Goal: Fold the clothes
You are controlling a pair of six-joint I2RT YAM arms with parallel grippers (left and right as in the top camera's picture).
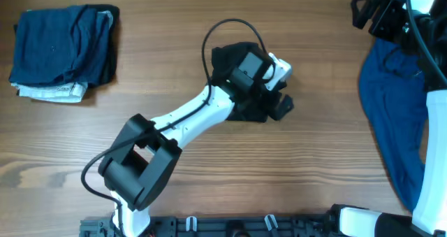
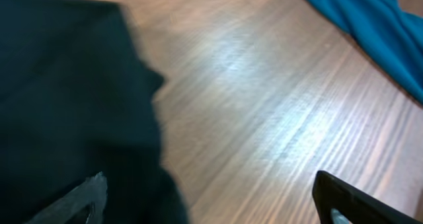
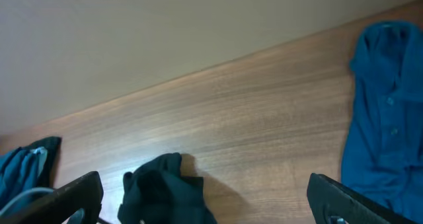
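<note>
While the black shirt [image 1: 225, 61] lies bunched on the tabletop [image 1: 314, 167], the left tool [image 2: 213, 203] stands wide open at its right edge, holding nothing. The right tool [image 3: 208, 196], likewise wide and empty, hangs by the royal-blue garment [image 1: 391, 125]. Seemingly between folds, the next move calls for a fresh edge grasp.

Bare table [image 1: 321, 160] between black shirt [image 1: 222, 56] (under left arm [image 1: 188, 121]) and blue garment [image 1: 391, 118], navy pile [image 1: 59, 52] well apart

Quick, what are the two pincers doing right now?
Left pincer: open, over the black shirt, holding nothing.
Right pincer: open, holding nothing.
</note>
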